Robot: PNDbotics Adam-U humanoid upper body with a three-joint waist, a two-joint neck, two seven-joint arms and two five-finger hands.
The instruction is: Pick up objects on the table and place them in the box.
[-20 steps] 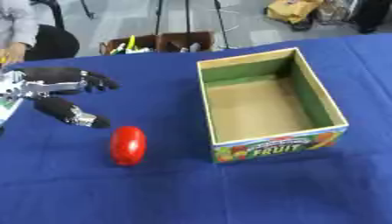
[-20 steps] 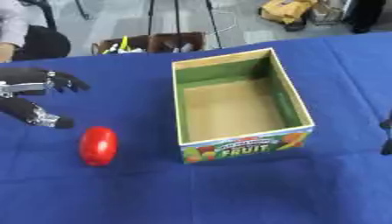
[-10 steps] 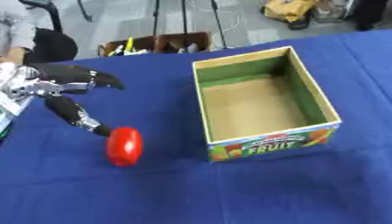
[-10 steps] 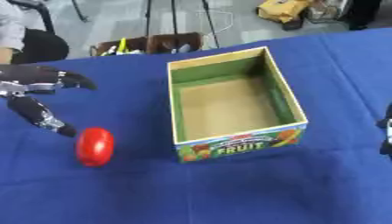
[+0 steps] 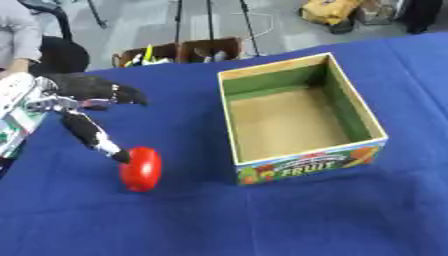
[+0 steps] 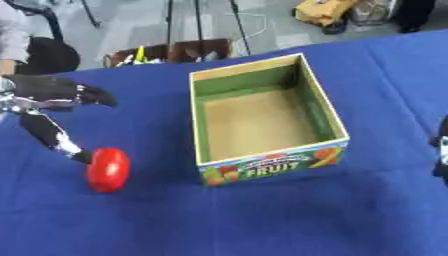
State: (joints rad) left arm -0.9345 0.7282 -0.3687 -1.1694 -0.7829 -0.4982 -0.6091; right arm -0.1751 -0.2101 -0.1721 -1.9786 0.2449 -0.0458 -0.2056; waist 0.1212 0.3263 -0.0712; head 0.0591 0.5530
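A red rounded object, smooth and egg-like, lies on the blue-covered counter at the left, well apart from the box to its right. The box stands open-topped with green inner walls, a bare brown floor and a printed fruit label on its near face; nothing lies inside it.

The left hand comes in from the left edge, spread wide: its fingers reach out above and beyond the red object, while its thumb slants down so that the tip sits right at the object's upper left edge. Whether the tip actually touches cannot be told. Nothing stands between the red object and the box.

Beyond the far counter edge a brown crate of mixed items sits on the floor among thin stand legs, and a yellow bag lies farther right.

Of the right hand only a dark sliver shows at the right edge of the right eye view, cut off, so its fingers cannot be judged.
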